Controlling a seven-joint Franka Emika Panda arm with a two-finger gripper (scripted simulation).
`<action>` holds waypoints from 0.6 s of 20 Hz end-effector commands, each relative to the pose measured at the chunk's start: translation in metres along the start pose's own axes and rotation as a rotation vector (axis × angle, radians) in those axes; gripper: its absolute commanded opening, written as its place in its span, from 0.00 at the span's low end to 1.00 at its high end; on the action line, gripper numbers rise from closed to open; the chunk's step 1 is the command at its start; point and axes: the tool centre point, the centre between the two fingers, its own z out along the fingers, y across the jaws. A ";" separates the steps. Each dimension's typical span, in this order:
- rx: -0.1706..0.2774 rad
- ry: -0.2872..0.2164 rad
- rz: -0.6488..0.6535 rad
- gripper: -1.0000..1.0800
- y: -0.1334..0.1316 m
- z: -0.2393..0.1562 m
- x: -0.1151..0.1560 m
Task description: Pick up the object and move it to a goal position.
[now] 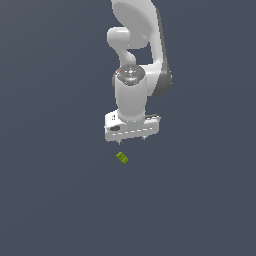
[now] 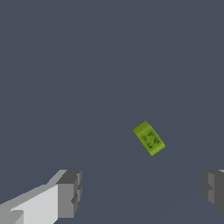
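Note:
The object is a tiny lime-green rectangular block with darker markings, lying on the dark grey floor below my white gripper in the exterior view. It sits a short way in front of the gripper and slightly toward the exterior view's left, apart from it. In the wrist view the block lies tilted, beyond the two grey fingertips, which stand far apart with nothing between them. The gripper is open and empty.
The white arm rises behind the gripper toward the top of the exterior view. A plain dark grey floor fills the surroundings.

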 end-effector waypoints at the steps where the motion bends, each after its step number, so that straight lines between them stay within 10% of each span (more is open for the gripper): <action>1: -0.004 -0.002 -0.051 0.96 0.005 0.008 0.000; 12: -0.020 -0.016 -0.337 0.96 0.028 0.050 0.000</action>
